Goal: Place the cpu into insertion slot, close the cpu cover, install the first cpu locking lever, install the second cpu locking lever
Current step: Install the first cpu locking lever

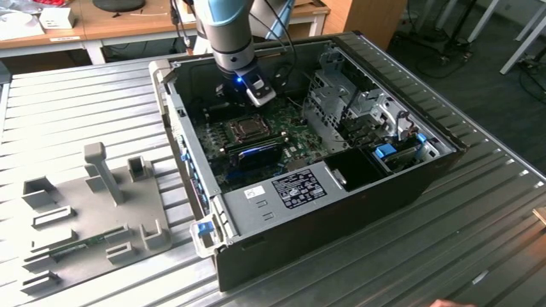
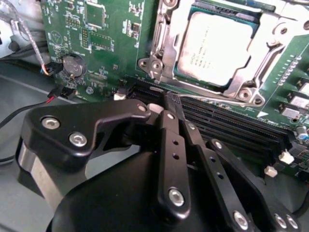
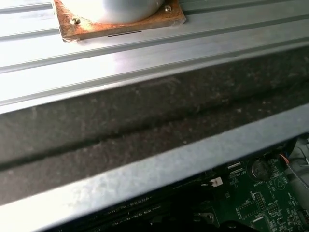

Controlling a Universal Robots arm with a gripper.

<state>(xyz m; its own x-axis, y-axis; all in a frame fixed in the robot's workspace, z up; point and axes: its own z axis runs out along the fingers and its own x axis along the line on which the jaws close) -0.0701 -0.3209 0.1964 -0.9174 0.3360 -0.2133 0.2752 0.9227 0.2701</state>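
One cpu (image 2: 219,46) framed by the cpu cover (image 2: 169,53) — jaws pressed together, empty, nearby.

An open computer case (image 1: 341,214) sits on a ribbed metal table (image 1: 77,109) beside a grey fixture (image 1: 89,211).

Computer case (image 1: 341,211) on tabletop (image 1: 77,115); circuit board (image 2: 106,43) inside; cpu (image 2: 219,46) in insertion slot (image 1: 249,129), framed by cpu cover (image 2: 170,58); fixture plate (image 1: 85,217) at the exterior view's left.
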